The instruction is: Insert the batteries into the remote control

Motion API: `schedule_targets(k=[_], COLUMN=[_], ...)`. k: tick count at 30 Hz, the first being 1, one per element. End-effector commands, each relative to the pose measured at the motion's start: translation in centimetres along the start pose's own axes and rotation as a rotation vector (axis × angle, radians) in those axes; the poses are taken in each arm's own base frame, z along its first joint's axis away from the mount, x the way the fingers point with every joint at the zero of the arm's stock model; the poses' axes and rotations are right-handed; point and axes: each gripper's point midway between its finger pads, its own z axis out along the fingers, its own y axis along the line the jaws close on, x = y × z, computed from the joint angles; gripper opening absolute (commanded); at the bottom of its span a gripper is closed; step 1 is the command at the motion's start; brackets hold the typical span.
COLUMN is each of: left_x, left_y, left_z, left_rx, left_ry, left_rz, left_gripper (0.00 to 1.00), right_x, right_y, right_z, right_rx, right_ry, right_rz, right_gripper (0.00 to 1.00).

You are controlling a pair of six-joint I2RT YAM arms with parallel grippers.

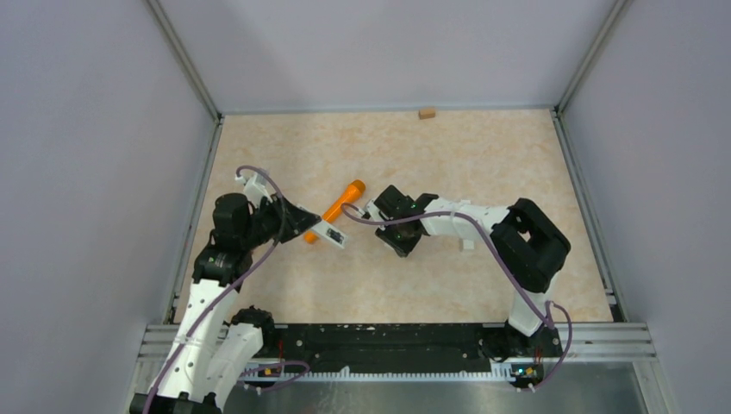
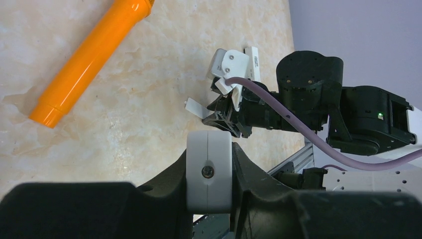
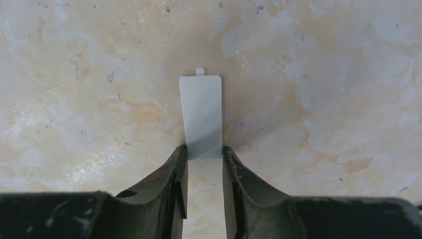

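The white remote control [image 1: 333,234] is held off the table by its end, with my left gripper [image 1: 297,226] shut on it. In the left wrist view the remote's end [image 2: 209,172] fills the gap between the jaws. My right gripper [image 3: 204,152] is down at the table, its fingertips closed on the sides of a thin white battery cover [image 3: 200,112]. From above, the right gripper [image 1: 401,237] sits just right of the remote. The batteries are in the remote's open compartment.
An orange torch-like tube [image 1: 342,203] lies on the table behind the remote, also visible as the tube [image 2: 89,55] in the left wrist view. A small white piece [image 1: 466,245] lies by the right arm. A tan block [image 1: 426,112] sits at the back wall.
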Motion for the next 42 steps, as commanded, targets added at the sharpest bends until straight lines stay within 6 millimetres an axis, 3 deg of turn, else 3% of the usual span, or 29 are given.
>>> schedule_targets(k=[1, 8, 18, 26, 42], left_x=[-1.4, -0.4, 0.9, 2.6, 3.6], left_y=[-1.4, -0.1, 0.4, -0.1, -1.0], left_z=[0.3, 3.0, 8.4, 11.5, 11.5], left_rx=[0.069, 0.121, 0.155, 0.235, 0.278], left_ry=[-0.038, -0.002, -0.011, 0.031, 0.074], left_rz=[0.055, -0.031, 0.005, 0.009, -0.055], left_gripper=[0.00, 0.00, 0.00, 0.00, 0.00], right_x=[-1.4, -3.4, -5.0, -6.0, -7.9], right_y=[-0.9, -0.6, 0.8, 1.9, 3.6], right_z=[-1.5, -6.3, -11.2, -12.0, -11.4], right_rx=[0.061, 0.043, -0.036, -0.089, -0.132], right_ry=[-0.077, -0.209, -0.310, -0.339, -0.358], right_rz=[0.000, -0.005, 0.009, 0.027, -0.018], right_gripper=[0.22, 0.23, 0.23, 0.23, 0.23])
